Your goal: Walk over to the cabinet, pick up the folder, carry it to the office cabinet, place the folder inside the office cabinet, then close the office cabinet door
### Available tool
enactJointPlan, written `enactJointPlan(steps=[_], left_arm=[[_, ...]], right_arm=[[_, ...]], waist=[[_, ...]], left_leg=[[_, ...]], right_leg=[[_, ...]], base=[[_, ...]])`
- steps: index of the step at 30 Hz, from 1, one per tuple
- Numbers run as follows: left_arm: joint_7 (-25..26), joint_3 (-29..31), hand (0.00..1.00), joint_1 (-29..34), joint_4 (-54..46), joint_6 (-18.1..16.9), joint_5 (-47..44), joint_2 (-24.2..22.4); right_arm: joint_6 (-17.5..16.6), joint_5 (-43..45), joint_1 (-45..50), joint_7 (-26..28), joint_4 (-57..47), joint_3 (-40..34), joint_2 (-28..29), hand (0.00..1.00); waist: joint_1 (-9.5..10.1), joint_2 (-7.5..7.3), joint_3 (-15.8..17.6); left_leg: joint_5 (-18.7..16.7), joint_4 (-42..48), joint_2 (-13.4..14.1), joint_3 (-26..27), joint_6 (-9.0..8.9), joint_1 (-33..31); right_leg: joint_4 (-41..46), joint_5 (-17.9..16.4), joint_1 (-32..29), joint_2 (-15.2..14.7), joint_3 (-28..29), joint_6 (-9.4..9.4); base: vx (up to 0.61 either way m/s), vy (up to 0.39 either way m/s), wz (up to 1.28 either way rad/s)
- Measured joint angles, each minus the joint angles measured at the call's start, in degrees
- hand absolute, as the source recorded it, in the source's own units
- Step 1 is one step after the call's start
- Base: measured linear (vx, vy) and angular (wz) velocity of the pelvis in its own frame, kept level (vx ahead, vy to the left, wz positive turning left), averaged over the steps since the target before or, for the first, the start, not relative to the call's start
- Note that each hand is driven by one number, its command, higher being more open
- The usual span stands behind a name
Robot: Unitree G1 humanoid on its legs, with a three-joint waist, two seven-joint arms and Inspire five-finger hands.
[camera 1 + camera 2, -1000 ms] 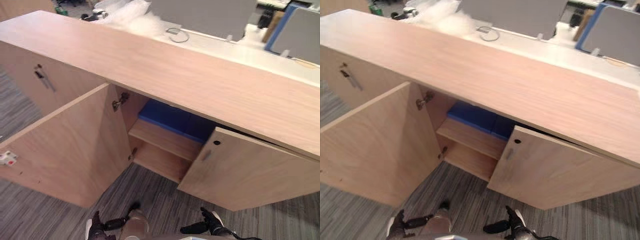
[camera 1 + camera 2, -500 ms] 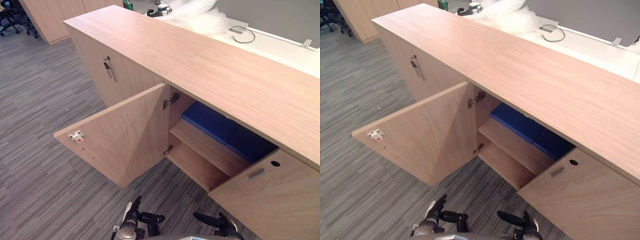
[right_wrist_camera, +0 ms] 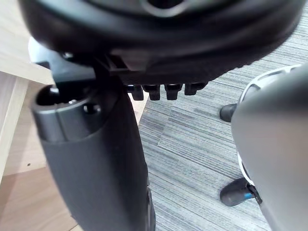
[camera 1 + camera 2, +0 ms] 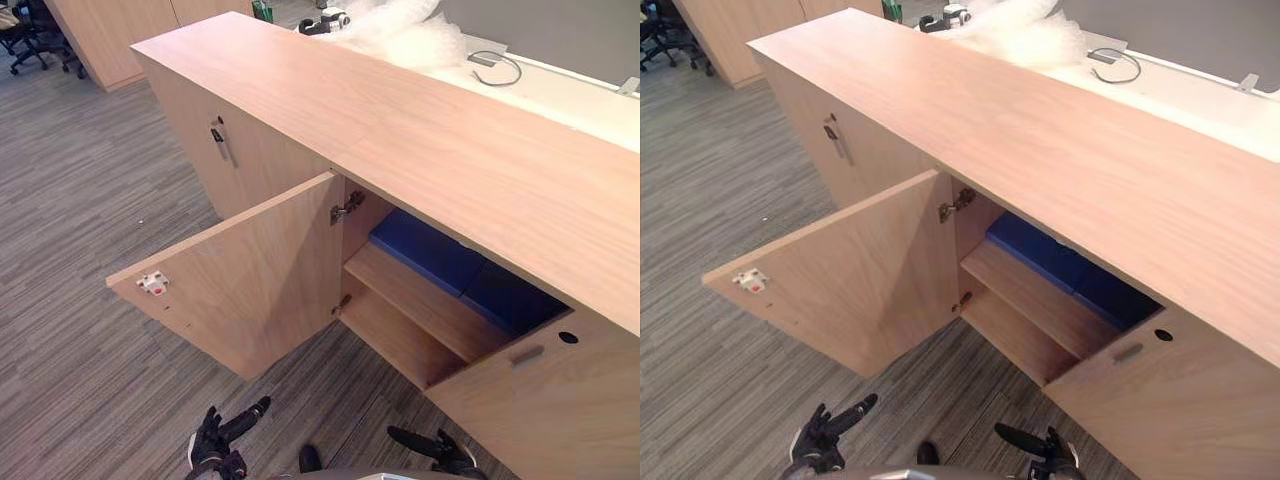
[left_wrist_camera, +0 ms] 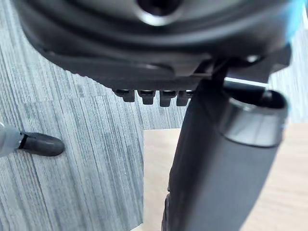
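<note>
The left door [image 4: 250, 280] stands wide open, the left hand [image 4: 213, 443] low near it, fingers released, empty. The blue folder [image 4: 430, 250] lies inside the office cabinet [image 4: 400, 120] on its shelf [image 4: 420, 300]. The right hand [image 4: 447, 458], equally slack, could clip the right door [image 4: 540, 410] when reaching.

The office cabinet [image 4: 400, 110] and its open door [image 4: 260, 270] are finished in a pale wood-grain laminate, smooth and matt, against which a bright metal hinge [image 4: 346, 208], a dull metal handle [image 4: 219, 140] and a small white plastic catch [image 4: 153, 284] are set. The folder [image 4: 430, 250] is seen as a deep blue, matt, smooth-faced cover. The floor is covered with a grey, finely striped carpet [image 4: 70, 220] of short, rough pile, and crinkled clear plastic wrap [image 4: 400, 35] is heaped behind the cabinet.
</note>
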Motion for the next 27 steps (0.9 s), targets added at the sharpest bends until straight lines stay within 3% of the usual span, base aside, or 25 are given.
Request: enactJointPlan(steps=[6, 12, 14, 18, 25, 27], left_arm=[[1.4, 14.9, 1.0, -0.1, -2.4, 0.0, -5.8, -0.7], [4.1, 22.7, 1.0, -1.8, -4.0, 0.1, -3.1, 0.3], [5.1, 22.5, 1.0, -2.3, -6.7, 0.6, 1.0, 0.4], [5.9, 16.8, 1.0, -2.5, -15.3, 1.8, 14.8, 1.1], [4.8, 8.6, 1.0, -6.0, -18.8, 2.0, 20.7, 5.2], [4.2, 5.1, 1.0, -5.0, -18.8, 2.1, 20.8, 8.4]], right_arm=[[0.3, -1.0, 0.3, 1.2, 0.0, -3.5, 0.8, 1.0], [0.3, -1.0, 1.1, 1.2, -0.2, -7.8, 0.1, 1.0], [0.4, -1.0, 1.2, 1.2, -0.2, -7.8, -0.1, 1.0], [0.4, -1.0, 2.1, 1.3, -1.3, -7.6, -0.5, 1.0], [0.5, -0.9, 3.1, 2.4, -1.5, -7.0, -1.3, 1.0], [0.4, -0.9, 3.7, 2.4, -1.5, -6.4, -1.6, 1.0]], waist=[[0.2, -0.47, -0.2], [0.61, 1.48, -0.2], [0.93, 1.79, -0.2], [1.22, 2.58, -0.7], [1.19, 2.56, -0.8], [1.52, 2.38, -0.8]], left_leg=[[-0.8, 0.0, 1.5, 0.1, -0.83, 1.7], [-1.2, -0.1, 2.7, -0.2, -1.55, 2.4], [-1.2, -0.1, 3.0, -0.2, -1.6, 2.3], [-1.2, -0.1, 3.0, -0.1, -1.66, 2.2], [-1.2, 0.0, 3.1, 0.4, -1.68, 2.3], [-1.2, 0.2, 3.3, 0.4, -1.69, 2.3]], right_leg=[[0.0, 1.3, 1.3, 1.1, 0.0, -1.55], [0.0, 1.9, 1.8, 2.4, 0.0, -2.38], [-0.1, 1.9, 1.8, 2.6, 0.0, -2.39], [-0.6, 1.9, 1.9, 2.7, 0.0, -2.44], [-0.6, 1.7, 1.8, 2.9, 0.2, -2.79], [-0.3, 1.7, 1.8, 3.0, 0.2, -2.79]], base=[[0.07, -0.029, -0.05], [0.01, -0.036, 0.0], [-0.03, -0.063, -0.01], [-0.02, -0.04, -0.03], [0.0, -0.01, -0.02], [0.02, -0.029, 0.06]])
